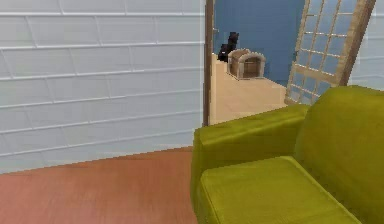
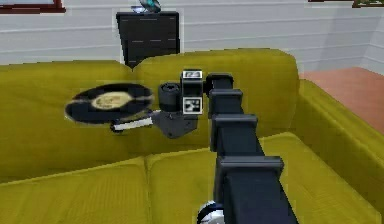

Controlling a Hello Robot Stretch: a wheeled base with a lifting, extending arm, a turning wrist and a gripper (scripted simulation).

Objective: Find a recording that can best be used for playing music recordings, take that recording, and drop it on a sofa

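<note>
The flat black record [image 2: 108, 102], round with a yellow label, hangs tilted at the far end of the tool [image 2: 125, 123], held clear above the seat cushions and in front of the backrest of the soft olive sofa [image 2: 60, 180]. I cannot tell whether the thin fingers are spread or pressed together. The dark square arm [image 2: 240, 150] crosses the seat's front edge. In the forward view, bare wooden floor [image 1: 100, 190] runs from the sofa's rounded armrest to a white panelled wall [image 1: 90, 80].

The sofa [image 2: 60, 185] looks like matt olive cloth. The record [image 2: 108, 102] is smooth black vinyl with a yellow paper label. The arm [image 2: 245, 150] is dark and matt. The floor [image 1: 90, 190] is smooth reddish wood, and the wall [image 1: 100, 80] is white-painted brick.
</note>
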